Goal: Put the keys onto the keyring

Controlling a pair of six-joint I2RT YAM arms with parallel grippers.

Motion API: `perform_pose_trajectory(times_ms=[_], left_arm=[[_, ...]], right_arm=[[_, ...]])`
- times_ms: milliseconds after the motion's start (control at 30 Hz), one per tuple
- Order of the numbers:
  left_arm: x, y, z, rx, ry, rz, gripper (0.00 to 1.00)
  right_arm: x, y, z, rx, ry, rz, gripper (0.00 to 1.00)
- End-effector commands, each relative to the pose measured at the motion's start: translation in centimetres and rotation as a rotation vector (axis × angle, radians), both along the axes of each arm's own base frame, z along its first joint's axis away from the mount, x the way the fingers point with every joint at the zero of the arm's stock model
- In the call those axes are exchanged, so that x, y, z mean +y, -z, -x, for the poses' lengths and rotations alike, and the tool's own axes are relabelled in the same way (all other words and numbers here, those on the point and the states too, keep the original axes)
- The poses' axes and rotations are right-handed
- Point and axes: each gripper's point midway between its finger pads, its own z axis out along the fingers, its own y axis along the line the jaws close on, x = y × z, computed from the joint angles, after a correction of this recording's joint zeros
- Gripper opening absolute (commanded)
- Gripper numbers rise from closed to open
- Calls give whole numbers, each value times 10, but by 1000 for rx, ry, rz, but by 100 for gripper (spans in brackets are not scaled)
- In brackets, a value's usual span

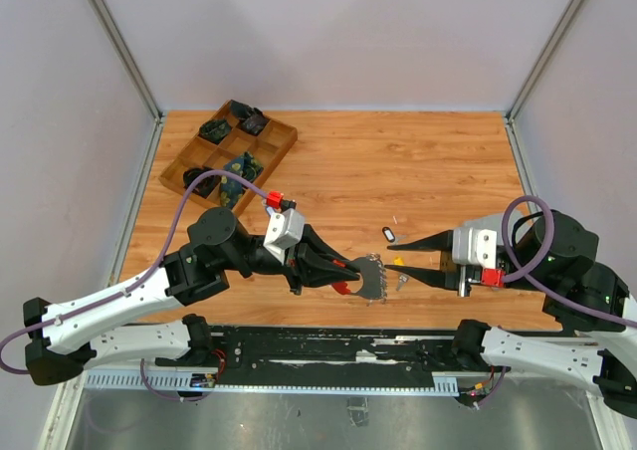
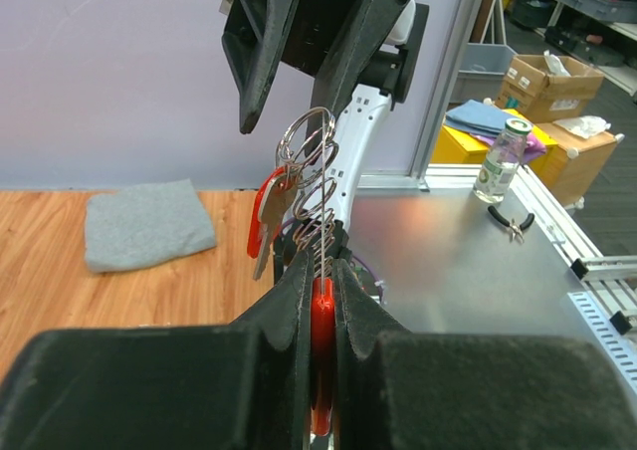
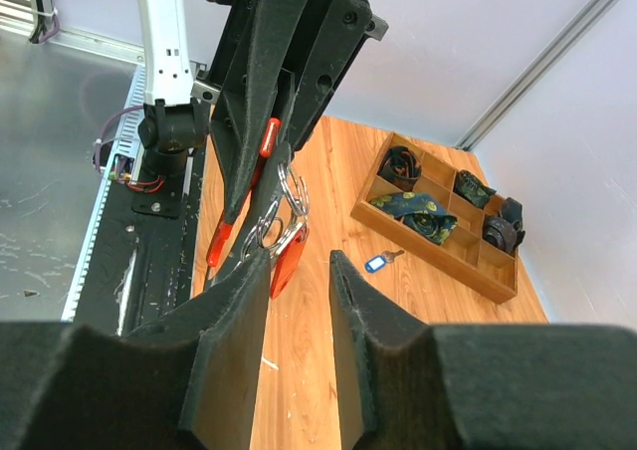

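Clamping the glittery silver metal keyring, the left end effector steadies its loop for threading. The right end effector is partly open, empty, just beside.

The keyring glitters silver, with a red plastic curve. A red-headed key hangs on it. A yellow key lies lower centre on the orange-brown wood-grain table.
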Motion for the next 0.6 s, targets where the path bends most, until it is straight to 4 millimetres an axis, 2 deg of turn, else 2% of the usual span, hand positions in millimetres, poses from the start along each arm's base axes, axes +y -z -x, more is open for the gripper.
perform_pose_trajectory(times_ms=[0, 567], left_arm=[[2, -22, 4, -27, 12, 64, 1], [5, -22, 3, -25, 1, 68, 1]], right_arm=[[3, -10, 7, -13, -38, -43, 32], [5, 11, 5, 10, -38, 25, 34]])
